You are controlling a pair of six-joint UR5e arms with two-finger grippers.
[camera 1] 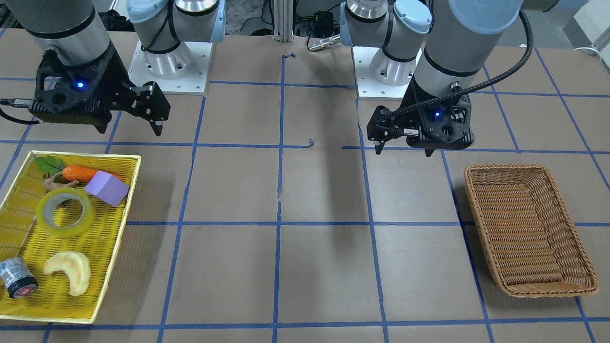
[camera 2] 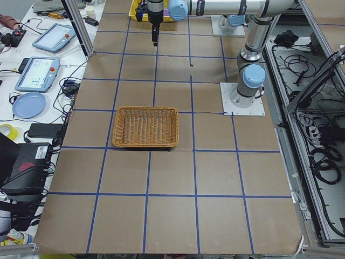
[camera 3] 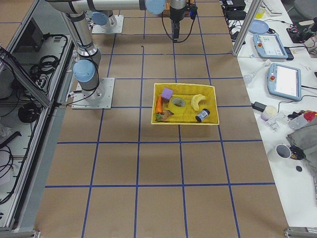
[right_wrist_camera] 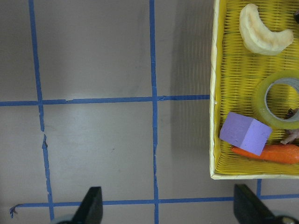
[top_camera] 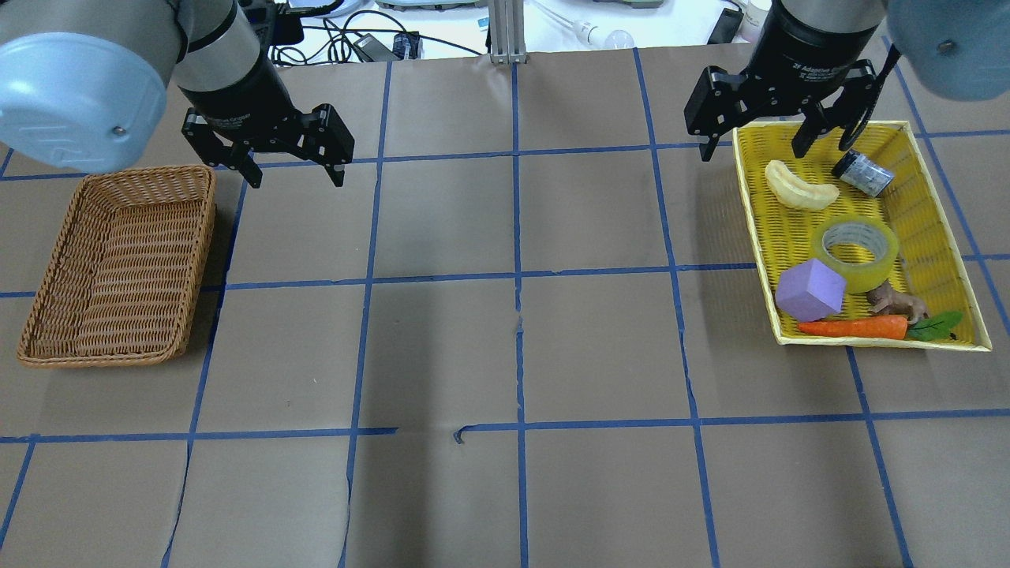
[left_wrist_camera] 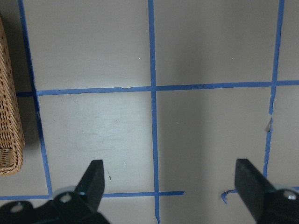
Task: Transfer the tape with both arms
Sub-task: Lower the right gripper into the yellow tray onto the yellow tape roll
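Observation:
The tape, a yellowish-green roll, lies flat in the yellow tray between a purple block and a pale crescent. It also shows in the overhead view and the right wrist view. My right gripper is open and empty, raised above the tray's far corner, apart from the tape; it also shows in the front view. My left gripper is open and empty above the table beside the wicker basket; it also shows in the front view.
The tray also holds a carrot, a small knobbly brown item and a grey can with a red-and-black end. The wicker basket holds nothing. Brown paper with a blue tape grid covers the table between tray and basket.

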